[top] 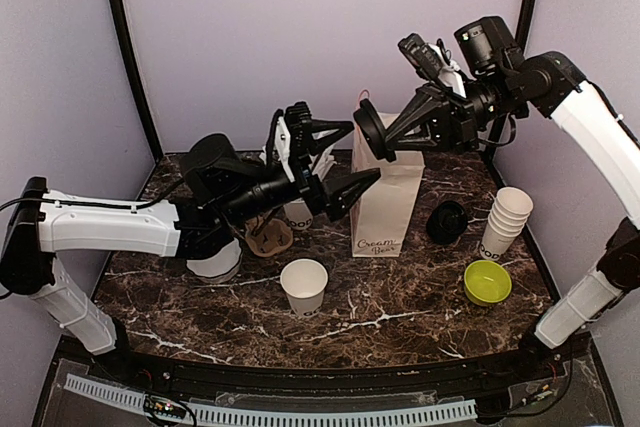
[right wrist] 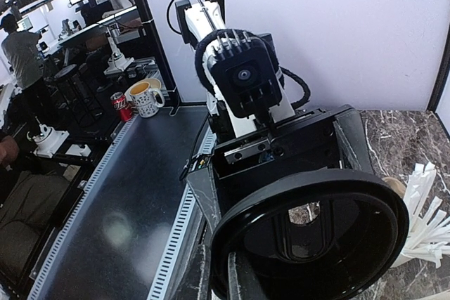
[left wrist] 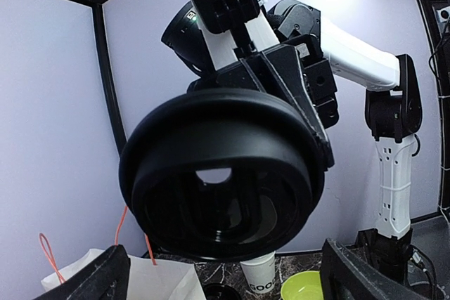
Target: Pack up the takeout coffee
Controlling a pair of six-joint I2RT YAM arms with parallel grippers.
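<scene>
OK, right gripper (top: 386, 139) is clamped on the rim of a black lid (top: 371, 132). The lid is held on edge in the air, facing the left arm. In the right wrist view the lid (right wrist: 309, 237) sits right at the fingers. We see the right arm rising high from its base, forearm angled down toward the middle, gripper by the top edge of the paper bag (top: 388, 202).

Left gripper (top: 362, 152) is spread wide and holds nothing. Its fingers (top: 345, 190) are still just short of the lid. In the left wrist view the lid (left wrist: 221, 173) fills the space ahead of the spread fingers (left wrist: 91, 279). The left arm lies low across the table, wrist raised and pointed at the right gripper.

Task cups:
- One white cup (top: 303, 285), no lid on, stands on the table below the left gripper, toward the near edge.
- Another white cup (top: 296, 213) stands just under the left wrist, partly hidden, beside a brown cup carrier (top: 268, 238).

A second black lid (top: 447, 220) lies on the table below the right gripper, on the far side of the bag from the left gripper.
</scene>
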